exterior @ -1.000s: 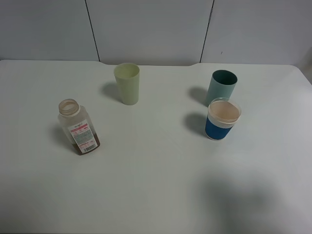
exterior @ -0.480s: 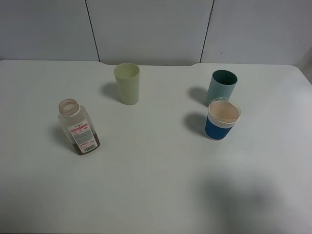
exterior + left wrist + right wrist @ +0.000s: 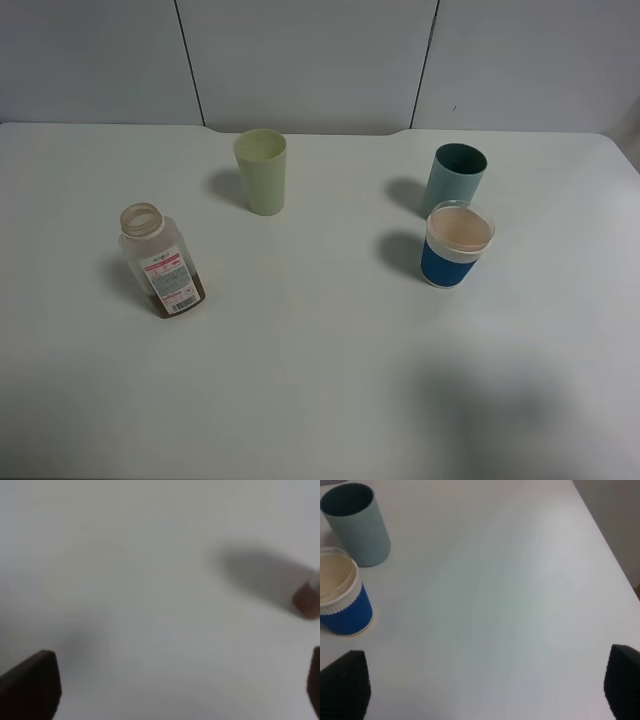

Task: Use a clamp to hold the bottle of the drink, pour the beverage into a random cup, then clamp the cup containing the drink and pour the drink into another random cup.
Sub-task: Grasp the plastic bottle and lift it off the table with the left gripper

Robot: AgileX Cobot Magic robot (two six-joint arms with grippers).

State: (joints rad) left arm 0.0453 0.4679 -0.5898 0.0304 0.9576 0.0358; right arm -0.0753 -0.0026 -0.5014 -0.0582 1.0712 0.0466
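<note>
An uncapped clear bottle point(image 3: 160, 262) with a red and white label and a little brown drink at its bottom stands at the table's left. A pale green cup point(image 3: 262, 172) stands at the back middle. A teal cup point(image 3: 456, 178) stands at the back right, with a blue cup with a white rim band point(image 3: 455, 245) just in front of it. Neither gripper shows in the exterior view. In the left wrist view the left gripper point(image 3: 172, 690) is open above bare table, with a brown corner of the bottle point(image 3: 306, 599) at the edge. The right gripper point(image 3: 482, 690) is open, apart from the teal cup point(image 3: 355, 525) and blue cup point(image 3: 340, 600).
The white table point(image 3: 320, 350) runs to a grey panelled wall point(image 3: 310, 60) at the back. The table's right edge point(image 3: 607, 555) shows in the right wrist view. A soft shadow point(image 3: 480, 400) lies on the front right of the table.
</note>
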